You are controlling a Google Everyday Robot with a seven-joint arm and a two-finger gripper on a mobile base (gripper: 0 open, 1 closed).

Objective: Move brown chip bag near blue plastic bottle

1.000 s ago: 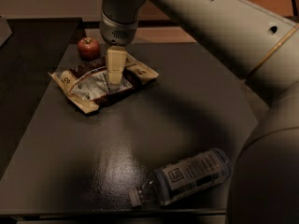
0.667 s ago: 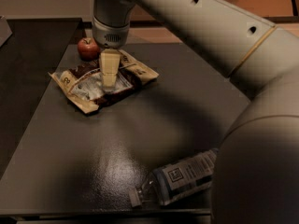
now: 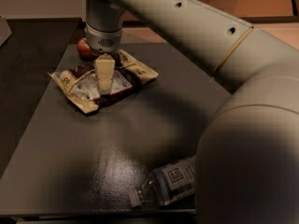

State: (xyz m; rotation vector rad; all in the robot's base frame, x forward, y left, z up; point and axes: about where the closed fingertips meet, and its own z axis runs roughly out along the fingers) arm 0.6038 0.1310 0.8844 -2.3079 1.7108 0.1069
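Observation:
The brown chip bag [image 3: 88,85] lies flat and crinkled at the far left of the dark table [image 3: 117,143], with tan edges and a silvery-white panel. My gripper [image 3: 104,83] comes down from above onto the middle of the bag; one pale finger [image 3: 104,73] shows in front of it. The blue plastic bottle [image 3: 168,185] lies on its side at the near edge, cap to the left, its right part hidden behind my arm.
A small red apple [image 3: 84,49] sits just behind the bag, partly hidden by the gripper's wrist. My large arm [image 3: 243,125] fills the right side of the view. The table's near edge [image 3: 93,213] runs just below the bottle.
The gripper has moved a little left and lower over the bag. My arm has swung in and now covers more of the bottle. Bag, apple and bottle have not moved.

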